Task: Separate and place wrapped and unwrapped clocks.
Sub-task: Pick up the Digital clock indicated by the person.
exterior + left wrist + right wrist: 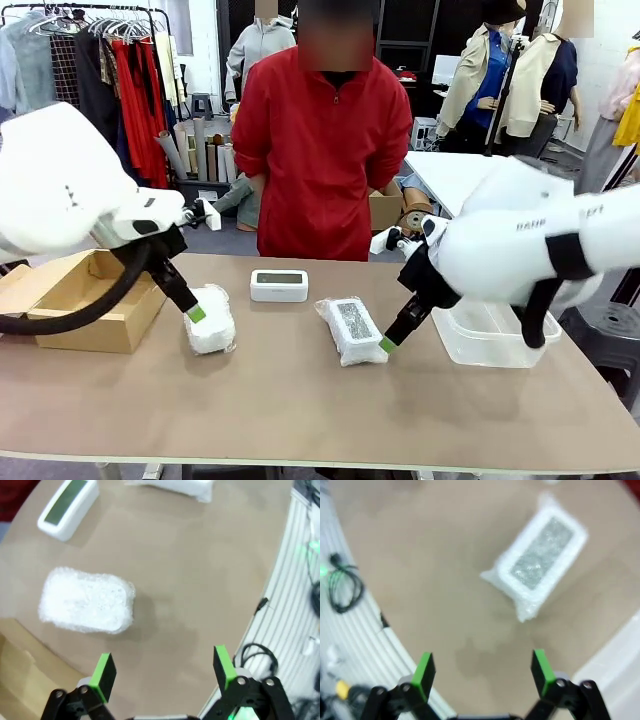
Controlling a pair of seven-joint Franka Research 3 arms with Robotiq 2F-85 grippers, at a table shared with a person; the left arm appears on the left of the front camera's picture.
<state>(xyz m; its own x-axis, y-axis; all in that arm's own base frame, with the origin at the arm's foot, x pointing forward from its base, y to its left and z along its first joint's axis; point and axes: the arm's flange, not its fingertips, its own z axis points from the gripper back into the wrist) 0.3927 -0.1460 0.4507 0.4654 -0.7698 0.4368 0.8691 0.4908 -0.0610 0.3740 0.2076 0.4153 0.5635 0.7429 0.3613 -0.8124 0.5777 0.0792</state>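
left arm (60, 180), right arm (600, 235): white rounded shells | cable (125, 283): black | left claw (165, 669), right claw (482, 667): black, green pads

A bare white digital clock (279, 285) with rounded corners and a grey-green screen is seen lying flat, screen upward, toward the far side of the brown table (300, 410). Nearer and to its left, a whitish bubble-wrapped lump (210, 320) is laid flat, its contents hidden by the wrap. Nearer and to the right, a second bubble-wrapped clock (350, 328) is laid at an angle, a grey speckled face showing through. All three are set apart from one another.
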